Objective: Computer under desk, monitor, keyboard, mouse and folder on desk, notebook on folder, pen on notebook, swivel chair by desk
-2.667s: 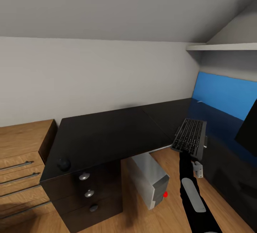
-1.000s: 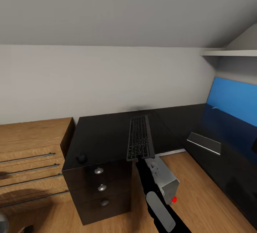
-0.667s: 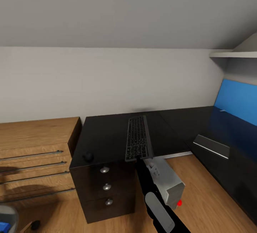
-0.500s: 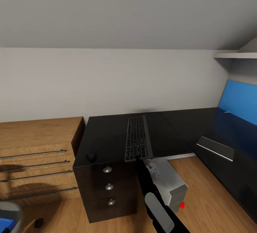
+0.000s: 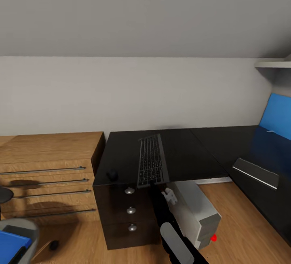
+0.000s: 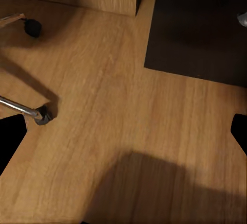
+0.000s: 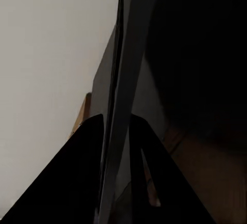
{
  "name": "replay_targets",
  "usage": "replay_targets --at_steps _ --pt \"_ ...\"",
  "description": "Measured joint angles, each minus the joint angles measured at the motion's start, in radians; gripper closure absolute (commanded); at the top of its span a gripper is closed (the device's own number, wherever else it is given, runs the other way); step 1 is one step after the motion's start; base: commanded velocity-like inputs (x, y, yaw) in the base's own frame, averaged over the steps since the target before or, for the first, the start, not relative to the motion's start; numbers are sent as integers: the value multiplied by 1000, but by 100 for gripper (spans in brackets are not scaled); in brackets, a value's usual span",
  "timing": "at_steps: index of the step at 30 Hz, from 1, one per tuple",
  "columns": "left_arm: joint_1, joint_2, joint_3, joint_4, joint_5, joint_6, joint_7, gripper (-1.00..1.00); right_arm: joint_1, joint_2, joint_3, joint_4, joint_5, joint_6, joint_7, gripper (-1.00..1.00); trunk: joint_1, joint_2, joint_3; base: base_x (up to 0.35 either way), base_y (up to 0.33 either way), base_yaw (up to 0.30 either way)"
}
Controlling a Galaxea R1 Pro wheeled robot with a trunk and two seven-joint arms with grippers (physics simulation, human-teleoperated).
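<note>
Gripped a slim flat keyboard with dark grey keys and a silvery frame [image 5: 151, 161] by its near short edge in the closed right jaws, lengthwise across the glossy black counter [image 5: 190, 151]; could not tell whether touching it or just above. Saw its thin edge [image 7: 123, 105] between the two fingers in the right wrist view. Found a small rounded dark mouse [image 5: 112, 174] just beside it at the counter's front edge, and a boxy light-grey computer tower [image 5: 198, 209] on the floor below. Spotted a bright blue folder [image 5: 10, 246] on the grey swivel chair [image 5: 22, 227], well apart. Kept the left jaws spread open over the wooden floor [image 6: 128, 105].
</note>
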Motion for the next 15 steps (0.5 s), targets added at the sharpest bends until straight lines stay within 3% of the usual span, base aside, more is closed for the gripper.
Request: replay_targets --at_steps 3,5,8,10,15 --pt "0 -1 0 0 0 0 0 -100 2 0 39 2 0 0 1 100 0 0 0 -277 0 11" --pt "0 -1 -1 -6 0 0 -4 -100 2 -6 54 -4 0 6 5 100 0 0 0 0 0 0" --pt "0 -7 -2 -19 0 -4 -1 -100 3 -23 50 2 -22 23 7 100 0 0 0 0 0 0" --pt "0 -10 -2 -19 0 -4 0 -100 2 -18 49 4 -32 12 5 100 0 0 0 0 0 0" --pt "0 -6 -2 -20 1 -5 1 -100 2 -28 49 2 3 -16 3 100 0 0 0 0 0 0"
